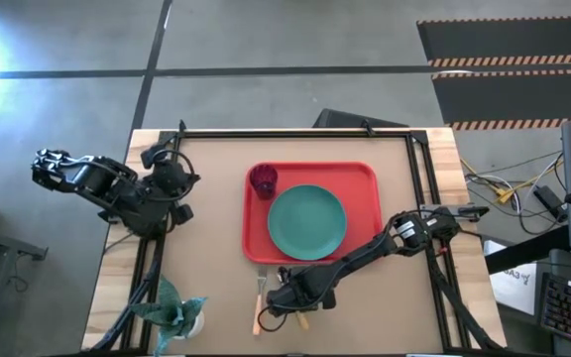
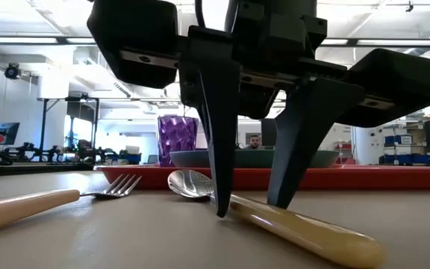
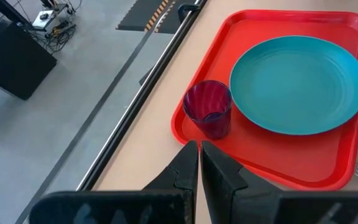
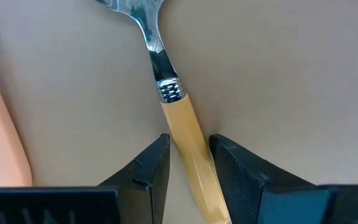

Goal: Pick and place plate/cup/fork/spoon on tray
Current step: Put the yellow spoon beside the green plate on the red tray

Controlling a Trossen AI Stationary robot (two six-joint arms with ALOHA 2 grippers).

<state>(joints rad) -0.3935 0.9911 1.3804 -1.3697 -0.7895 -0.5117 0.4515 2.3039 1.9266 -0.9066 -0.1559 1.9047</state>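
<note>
The teal plate (image 1: 307, 220) and the purple cup (image 1: 263, 179) stand on the red tray (image 1: 365, 178). The fork (image 2: 114, 185) and the spoon (image 2: 192, 183) lie flat on the table in front of the tray's near edge, the fork to the left. My right gripper (image 4: 189, 149) points down over the spoon, its fingers open a little and standing on either side of the yellow handle (image 4: 185, 137). My left gripper (image 3: 199, 162) is shut and empty at the table's left side, above the table, looking toward the cup (image 3: 209, 107). My right gripper comes from above with its fingers across the spoon's handle (image 2: 275, 217), near the end by the bowl. The fingertips (image 2: 219, 209) reach down to the table. I cannot tell whether they touch the handle. The spoon lies flat on the table.
A pale green potted plant (image 1: 176, 312) stands at the near left corner. Black rails run along the table's far, left and right edges. The fork's handle (image 4: 2, 124) lies close beside my right gripper.
</note>
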